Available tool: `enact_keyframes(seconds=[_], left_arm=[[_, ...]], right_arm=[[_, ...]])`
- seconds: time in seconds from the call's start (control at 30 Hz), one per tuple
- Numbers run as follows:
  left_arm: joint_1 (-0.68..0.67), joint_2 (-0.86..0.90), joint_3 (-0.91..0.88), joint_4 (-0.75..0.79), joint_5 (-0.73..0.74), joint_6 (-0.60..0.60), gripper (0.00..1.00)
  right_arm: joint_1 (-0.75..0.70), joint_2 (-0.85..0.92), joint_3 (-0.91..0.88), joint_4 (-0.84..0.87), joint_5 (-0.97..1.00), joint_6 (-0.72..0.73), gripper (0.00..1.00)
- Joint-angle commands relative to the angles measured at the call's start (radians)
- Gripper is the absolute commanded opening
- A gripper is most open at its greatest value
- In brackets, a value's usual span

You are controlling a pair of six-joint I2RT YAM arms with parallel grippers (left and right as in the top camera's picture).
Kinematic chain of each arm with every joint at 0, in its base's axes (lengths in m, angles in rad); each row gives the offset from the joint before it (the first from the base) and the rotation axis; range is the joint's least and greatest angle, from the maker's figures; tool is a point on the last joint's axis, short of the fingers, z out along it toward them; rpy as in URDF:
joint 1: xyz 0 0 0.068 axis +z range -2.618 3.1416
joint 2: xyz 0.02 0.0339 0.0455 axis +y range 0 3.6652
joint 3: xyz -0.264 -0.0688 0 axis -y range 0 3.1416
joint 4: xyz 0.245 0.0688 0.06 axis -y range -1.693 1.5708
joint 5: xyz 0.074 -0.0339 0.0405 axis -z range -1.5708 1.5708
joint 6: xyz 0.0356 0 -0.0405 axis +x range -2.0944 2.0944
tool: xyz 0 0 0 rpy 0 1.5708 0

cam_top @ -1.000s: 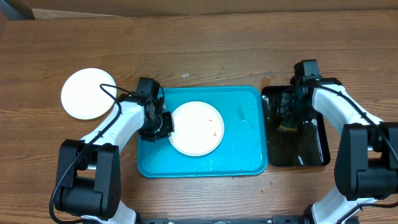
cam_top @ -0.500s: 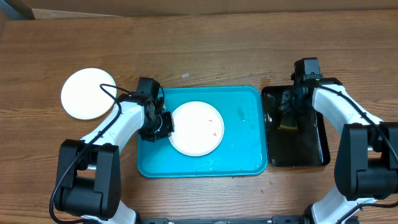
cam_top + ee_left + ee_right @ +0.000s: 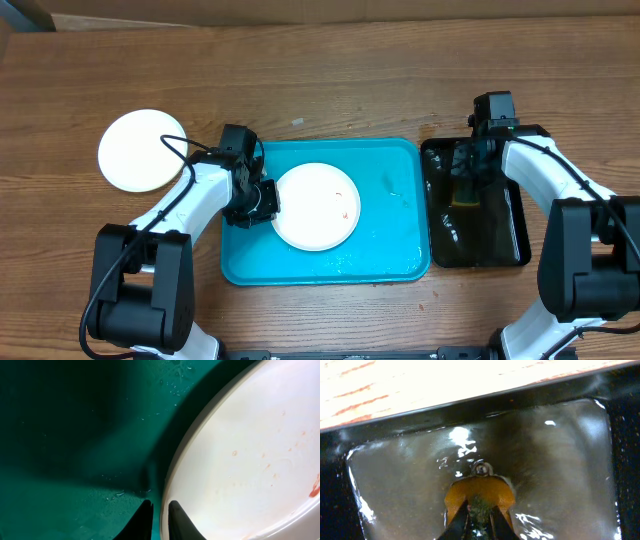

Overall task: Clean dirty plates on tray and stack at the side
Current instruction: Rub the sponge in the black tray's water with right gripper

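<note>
Working down from the wooden table (image 3: 320, 90): the turquoise tray (image 3: 390, 235) sits at its centre, and the narrower black tray (image 3: 505, 245) lies just beside it on the right, holding shallow water (image 3: 560, 460). The smudged plate (image 3: 315, 205) lies flat in the left half of the turquoise tray. A clean plate (image 3: 143, 150) rests on the bare table well off to the left, which I take as the stacking spot. I can find only these two plates.

My left gripper (image 3: 262, 198) is at the smudged plate's left edge, its fingers pinched onto the rim. My right gripper (image 3: 468, 180) is down in the black tray, clamped on a yellow sponge (image 3: 479, 492).

The next move, as I judge it, turns on one relation: the plate lies left of the sponge, across both tray walls, with the right arm already holding the sponge. The plate is round, so no axis matters.

The overhead view gives that layout but hides both grips. The left wrist view shows the rim running between the fingers (image 3: 145, 520) and the orange smudges (image 3: 315, 487) on the far side. The right wrist view shows the wet sponge between its fingers
</note>
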State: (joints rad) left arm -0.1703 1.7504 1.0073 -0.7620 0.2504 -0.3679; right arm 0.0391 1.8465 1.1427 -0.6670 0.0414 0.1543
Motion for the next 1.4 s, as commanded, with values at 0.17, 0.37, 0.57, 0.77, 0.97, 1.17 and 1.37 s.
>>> enact_keyframes(seconds=[0.17, 0.37, 0.57, 0.77, 0.97, 1.17, 1.37], left_arm=[[0.000, -0.005, 0.000, -0.004, 0.006, -0.006, 0.15], [0.000, -0.005, 0.000, -0.010, 0.005, -0.005, 0.15], [0.000, -0.005, 0.000, -0.013, 0.005, -0.006, 0.15], [0.000, -0.005, 0.000, -0.021, 0.005, -0.002, 0.17], [0.000, -0.005, 0.000, -0.020, 0.005, -0.002, 0.18], [0.000, -0.005, 0.000, -0.019, 0.005, -0.002, 0.19], [0.000, -0.005, 0.000, -0.019, 0.005, -0.002, 0.19]], right_arm=[[-0.002, -0.002, 0.024, 0.008, 0.007, 0.001, 0.35], [-0.002, -0.002, 0.024, -0.013, 0.007, 0.002, 0.35], [-0.002, -0.002, 0.024, -0.011, 0.007, 0.002, 0.39], [-0.002, -0.003, 0.043, -0.039, 0.006, 0.002, 0.48], [-0.001, -0.003, 0.048, -0.156, 0.006, 0.002, 0.55], [-0.001, -0.003, 0.046, -0.207, -0.018, 0.003, 0.54], [0.001, -0.002, 0.040, -0.186, -0.049, 0.002, 0.48]])
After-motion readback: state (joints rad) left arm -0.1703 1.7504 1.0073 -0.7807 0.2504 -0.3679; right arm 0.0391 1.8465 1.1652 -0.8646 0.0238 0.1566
